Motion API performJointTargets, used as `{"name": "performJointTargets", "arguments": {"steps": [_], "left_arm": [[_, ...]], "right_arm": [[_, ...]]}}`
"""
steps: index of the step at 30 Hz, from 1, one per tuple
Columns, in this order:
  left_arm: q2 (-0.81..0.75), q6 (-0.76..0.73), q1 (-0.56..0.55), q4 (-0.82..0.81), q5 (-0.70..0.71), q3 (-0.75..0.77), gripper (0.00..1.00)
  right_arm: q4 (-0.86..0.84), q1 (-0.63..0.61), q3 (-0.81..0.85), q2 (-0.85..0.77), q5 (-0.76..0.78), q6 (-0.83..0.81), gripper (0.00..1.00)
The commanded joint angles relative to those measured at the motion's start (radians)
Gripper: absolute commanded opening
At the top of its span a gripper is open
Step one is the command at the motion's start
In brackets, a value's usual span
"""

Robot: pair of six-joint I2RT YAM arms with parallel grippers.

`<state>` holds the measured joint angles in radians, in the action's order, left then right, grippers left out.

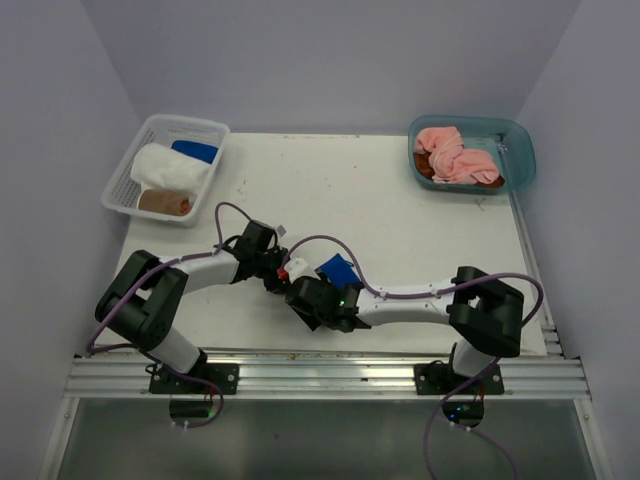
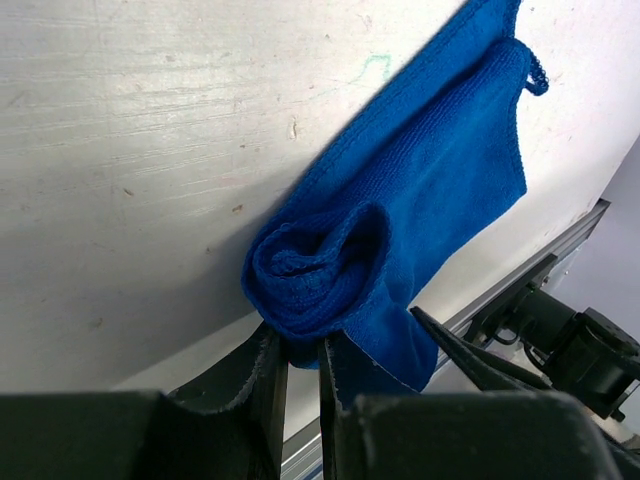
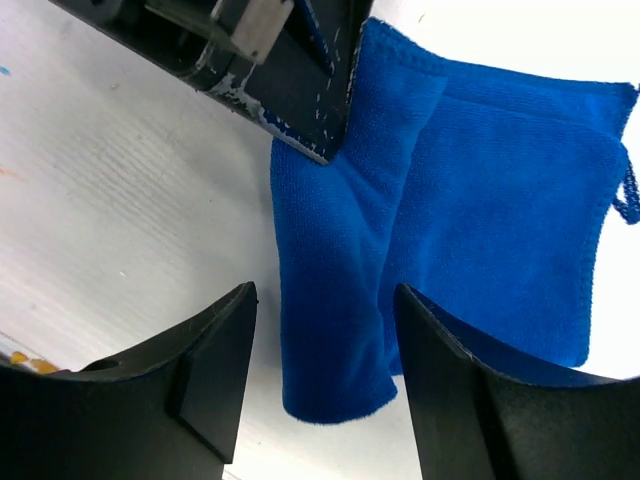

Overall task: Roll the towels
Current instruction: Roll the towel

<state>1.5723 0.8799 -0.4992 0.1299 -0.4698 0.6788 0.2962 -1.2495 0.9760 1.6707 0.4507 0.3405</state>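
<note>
The left gripper (image 2: 303, 350) is clamped on the rolled end of the blue towel (image 2: 420, 200), the right gripper (image 3: 322, 300) is held wide and empty around its rolled part, close to the front rail (image 1: 320, 375), where the roll could be loosened if tugged unevenly.

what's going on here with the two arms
Two robot arms are rolling a blue towel near the front of the table. The left gripper pinches the partly rolled end. The right gripper is open over the same towel, not holding it. The white basket holds rolled towels; the teal tub holds pink towels.
</note>
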Motion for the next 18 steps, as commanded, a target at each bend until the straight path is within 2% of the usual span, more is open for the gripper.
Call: {"name": "performJointTargets", "arguments": {"steps": [1, 6, 8, 9, 12, 13, 18], "left_arm": [[-0.015, -0.001, -0.002, 0.022, 0.022, 0.037, 0.18], [-0.031, -0.028, 0.007, 0.076, 0.039, 0.054, 0.18], [-0.043, -0.044, 0.036, 0.091, 0.037, 0.050, 0.18], [-0.063, -0.059, 0.047, 0.108, 0.037, 0.048, 0.19], [-0.112, -0.087, 0.096, 0.149, 0.037, 0.047, 0.23], [-0.126, -0.094, 0.108, 0.160, 0.037, 0.045, 0.26], [-0.213, -0.143, 0.194, 0.218, 0.025, 0.048, 0.54]], "right_arm": [[-0.058, -0.001, 0.000, 0.038, -0.003, -0.018, 0.58], [-0.080, -0.001, 0.012, 0.047, -0.009, -0.005, 0.29], [-0.085, -0.001, 0.029, 0.058, -0.013, 0.000, 0.24], [-0.085, -0.001, 0.036, 0.063, -0.015, 0.008, 0.14], [-0.092, -0.001, 0.062, 0.077, -0.027, 0.031, 0.00], [-0.100, -0.001, 0.067, 0.077, -0.039, 0.038, 0.00], [-0.192, 0.035, 0.069, 0.060, -0.160, 0.087, 0.00]]}}
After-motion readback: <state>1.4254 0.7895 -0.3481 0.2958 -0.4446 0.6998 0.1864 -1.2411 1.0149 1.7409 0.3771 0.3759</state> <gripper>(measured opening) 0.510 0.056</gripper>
